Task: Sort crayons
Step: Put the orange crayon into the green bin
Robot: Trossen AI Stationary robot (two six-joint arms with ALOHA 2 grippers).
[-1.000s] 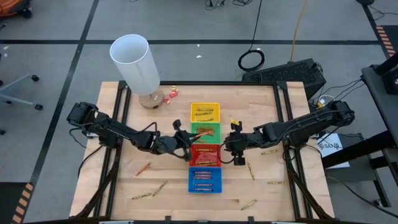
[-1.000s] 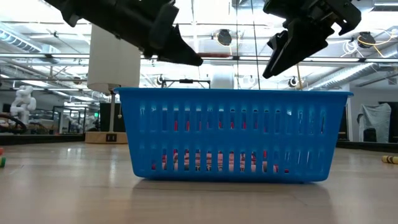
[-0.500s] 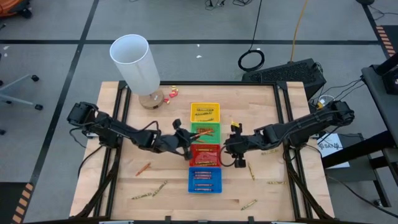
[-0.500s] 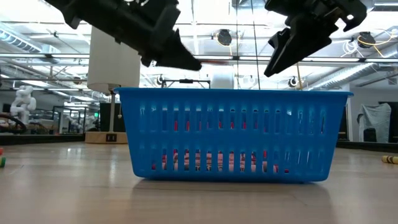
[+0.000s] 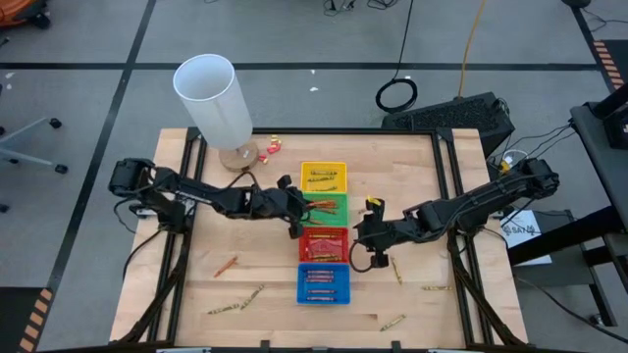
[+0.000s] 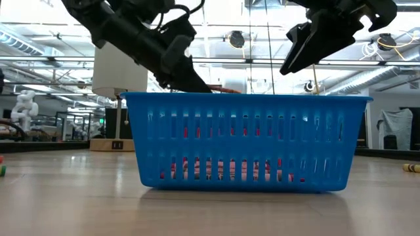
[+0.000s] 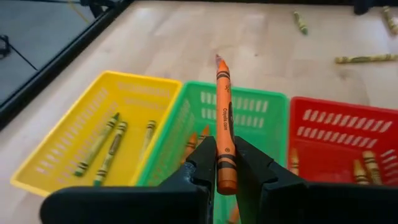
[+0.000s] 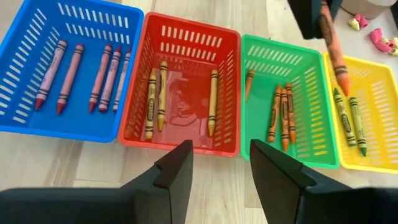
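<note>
Fingers of the left gripper are pinched tight on an orange crayon, gripping it near its blunt end so the tip sticks out ahead, and from above that gripper hangs over the left edge of the green tray. Right under the crayon, the green tray already holds a few orange crayons, with the yellow tray on one side carrying green crayons and the red tray on the other. Over to the right gripper: it hovers just beside the right edge of the red tray, its two fingers partly open with nothing between them. Its wrist view looks down the whole row: blue tray with pinkish-red crayons, red tray with olive-yellow ones, green tray with orange ones, yellow tray at the far end, and the held crayon slanting above the green and yellow trays. Loose crayons still lie scattered on the wooden table, one reddish one at the left and several olive ones at the right. A white cylinder stands at the table's far left corner.
</note>
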